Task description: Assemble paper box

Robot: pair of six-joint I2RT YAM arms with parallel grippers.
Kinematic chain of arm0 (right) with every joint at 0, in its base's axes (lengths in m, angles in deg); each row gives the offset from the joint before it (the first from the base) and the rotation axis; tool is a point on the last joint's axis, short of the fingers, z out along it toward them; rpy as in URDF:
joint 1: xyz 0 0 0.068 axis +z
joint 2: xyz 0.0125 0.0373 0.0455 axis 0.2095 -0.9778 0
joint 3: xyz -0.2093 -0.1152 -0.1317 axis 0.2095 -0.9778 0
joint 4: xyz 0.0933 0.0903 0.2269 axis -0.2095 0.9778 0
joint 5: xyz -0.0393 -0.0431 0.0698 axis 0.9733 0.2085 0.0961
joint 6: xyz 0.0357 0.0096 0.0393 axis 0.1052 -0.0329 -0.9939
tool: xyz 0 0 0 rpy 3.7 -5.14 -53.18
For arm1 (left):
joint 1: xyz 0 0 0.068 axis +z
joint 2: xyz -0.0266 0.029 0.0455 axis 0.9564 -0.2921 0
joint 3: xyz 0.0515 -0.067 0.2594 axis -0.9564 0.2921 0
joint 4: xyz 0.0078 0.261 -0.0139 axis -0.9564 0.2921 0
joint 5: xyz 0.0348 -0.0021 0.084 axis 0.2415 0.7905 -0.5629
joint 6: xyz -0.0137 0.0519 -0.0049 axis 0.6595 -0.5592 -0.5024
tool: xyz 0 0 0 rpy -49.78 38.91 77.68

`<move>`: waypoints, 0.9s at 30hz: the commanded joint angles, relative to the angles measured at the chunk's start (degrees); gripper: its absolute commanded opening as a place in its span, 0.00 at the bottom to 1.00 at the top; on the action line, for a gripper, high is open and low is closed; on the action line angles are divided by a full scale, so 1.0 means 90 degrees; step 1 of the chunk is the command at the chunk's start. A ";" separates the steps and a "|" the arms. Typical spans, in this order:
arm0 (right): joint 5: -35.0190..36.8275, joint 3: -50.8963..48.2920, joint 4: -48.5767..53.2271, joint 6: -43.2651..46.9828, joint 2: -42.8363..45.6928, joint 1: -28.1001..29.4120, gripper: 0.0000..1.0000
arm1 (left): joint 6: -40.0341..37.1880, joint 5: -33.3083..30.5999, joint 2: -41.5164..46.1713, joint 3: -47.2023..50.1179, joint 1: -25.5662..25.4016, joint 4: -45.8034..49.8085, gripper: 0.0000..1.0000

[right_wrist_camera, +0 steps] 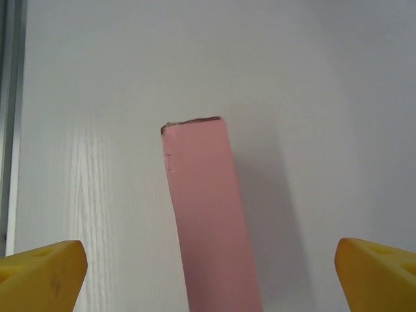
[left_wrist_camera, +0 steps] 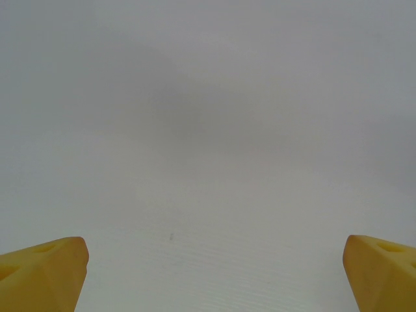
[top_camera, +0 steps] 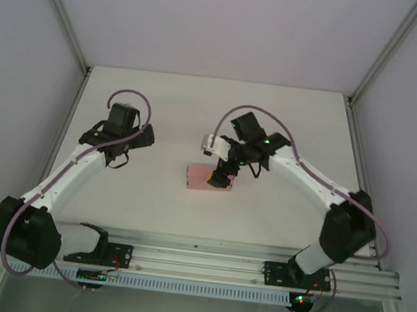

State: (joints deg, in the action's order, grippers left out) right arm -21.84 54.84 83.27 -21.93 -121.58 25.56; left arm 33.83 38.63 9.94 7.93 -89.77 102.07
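Paper box (top_camera: 207,177) looks assembled: a closed flat rectangle lying mid-desk (top_camera: 162,97). Your right end effector (right_wrist_camera: 208,276) hangs over it, spread wide, gripping nothing. Left end effector (left_wrist_camera: 214,273) is wide too, well off to the left. Can't tell if the end flap is fully tucked, so check that.

A white table (top_camera: 161,104) has an aluminium rail (top_camera: 203,260) along its near edge, pale walls (top_camera: 24,42) around.

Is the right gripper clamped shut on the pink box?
No. In the right wrist view the right gripper is open, its yellow fingers far apart on either side of the paper box, not touching it.
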 commanded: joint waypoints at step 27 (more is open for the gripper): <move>0.3792 0.0549 -0.0731 0.0971 -0.1022 0.0714 0.38 | -0.0371 -0.0438 0.0588 0.0483 0.0270 -0.0035 0.99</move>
State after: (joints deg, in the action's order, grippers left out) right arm 2.33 61.77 85.22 -11.77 -134.78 31.57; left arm 31.42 36.36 13.87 11.75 -87.63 102.44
